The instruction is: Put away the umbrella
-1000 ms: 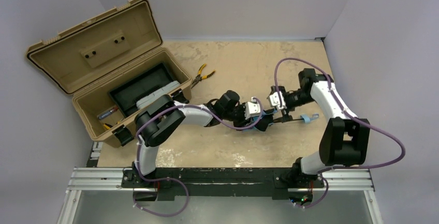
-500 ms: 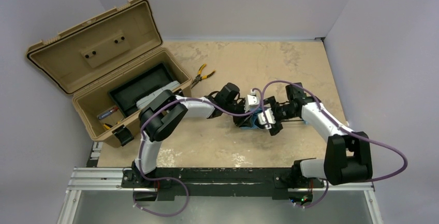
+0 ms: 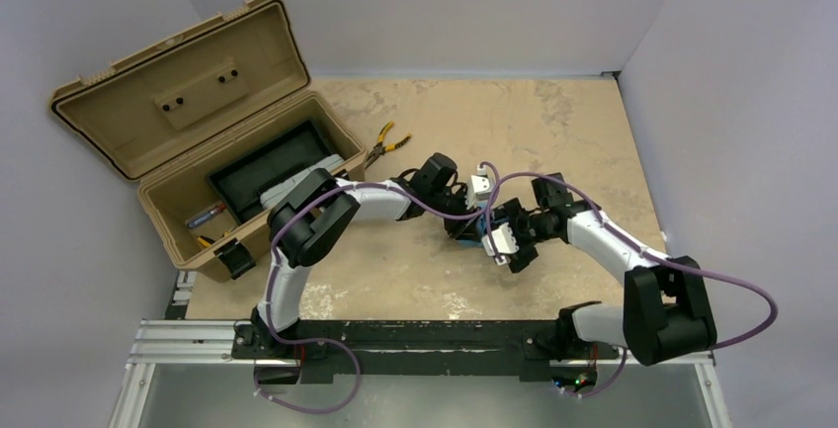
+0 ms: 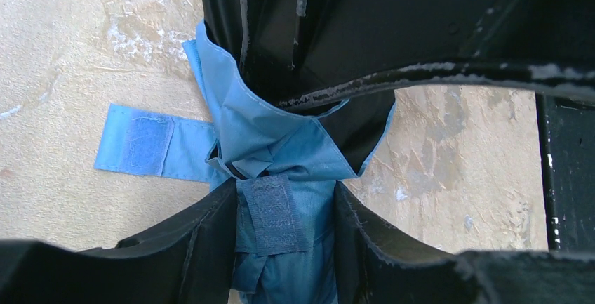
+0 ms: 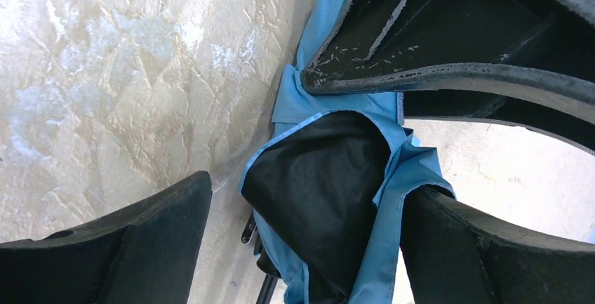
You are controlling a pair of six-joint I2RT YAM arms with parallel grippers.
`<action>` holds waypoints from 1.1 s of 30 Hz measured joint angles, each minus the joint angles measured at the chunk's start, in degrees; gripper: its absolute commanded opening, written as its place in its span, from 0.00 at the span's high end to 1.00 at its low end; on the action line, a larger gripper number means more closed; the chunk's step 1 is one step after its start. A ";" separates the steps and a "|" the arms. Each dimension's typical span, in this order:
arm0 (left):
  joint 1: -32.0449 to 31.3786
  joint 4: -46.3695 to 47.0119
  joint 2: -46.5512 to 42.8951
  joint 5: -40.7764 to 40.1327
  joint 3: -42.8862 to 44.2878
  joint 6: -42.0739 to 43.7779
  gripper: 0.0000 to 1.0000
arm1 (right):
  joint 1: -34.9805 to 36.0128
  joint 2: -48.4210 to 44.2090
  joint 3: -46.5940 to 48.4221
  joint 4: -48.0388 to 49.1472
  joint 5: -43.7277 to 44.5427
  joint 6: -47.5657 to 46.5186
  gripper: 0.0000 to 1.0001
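The umbrella [image 4: 281, 149] is a crumpled sky-blue bundle on the tan tabletop at mid-table [image 3: 477, 231]. My left gripper [image 4: 284, 248] is shut on it, both fingers pressed against the fabric beside a dark velcro patch. The closing strap [image 4: 144, 142] lies loose on the table to the left. My right gripper [image 5: 309, 248] is open and straddles the other end [image 5: 403, 177], where the black lining shows. Its right finger [image 5: 491, 248] touches the fabric, while the left finger [image 5: 140, 248] stands apart. In the top view both grippers, left [image 3: 462, 218] and right [image 3: 499, 240], meet over the bundle.
A tan toolbox [image 3: 158, 213] stands open at the far left, lid leaning back, with a black tray [image 3: 267, 166] and small items inside. Yellow-handled pliers [image 3: 387, 141] lie on the table just right of the box.
My right arm swung left and nearer, bringing its gripper down over the bundle. The shaft and small blue handle that showed to the right earlier are now covered. The left gripper kept its hold.
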 measured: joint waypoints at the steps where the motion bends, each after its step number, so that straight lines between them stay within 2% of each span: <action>1: 0.00 0.02 0.00 0.00 0.00 0.00 1.00 | 0.07 0.11 0.26 -0.37 0.00 -0.26 0.10; 4: 0.00 0.35 -0.07 -0.02 -0.26 -0.17 1.00 | 0.20 0.31 0.90 -1.44 0.44 -1.03 0.15; 9: 0.02 0.44 -0.07 -0.02 -0.24 -0.98 1.00 | 1.90 0.02 0.31 0.98 2.69 -0.79 0.37; 10: 0.04 0.46 -0.02 0.00 -0.20 -1.14 1.00 | 2.60 -0.09 -0.07 2.12 3.45 -0.44 0.42; 15: 0.20 0.52 0.17 0.11 0.02 -3.13 0.99 | 6.51 -0.22 -1.88 7.41 8.28 2.86 0.79; 17: 0.46 0.74 0.20 0.11 -0.04 -4.44 0.93 | 7.45 -0.13 -1.81 8.22 9.60 5.44 0.88; 20: 0.98 1.92 -0.15 0.00 -0.83 -7.54 0.76 | 8.07 1.01 -0.68 8.66 10.54 8.48 0.93; 25: 2.38 7.61 -3.37 -2.36 -6.47 -14.01 0.51 | 9.01 5.73 3.28 8.20 9.90 11.37 0.94; 33: 4.24 13.00 -16.20 -13.44 -19.08 -20.92 0.40 | 9.11 11.08 8.44 5.01 7.15 13.60 0.95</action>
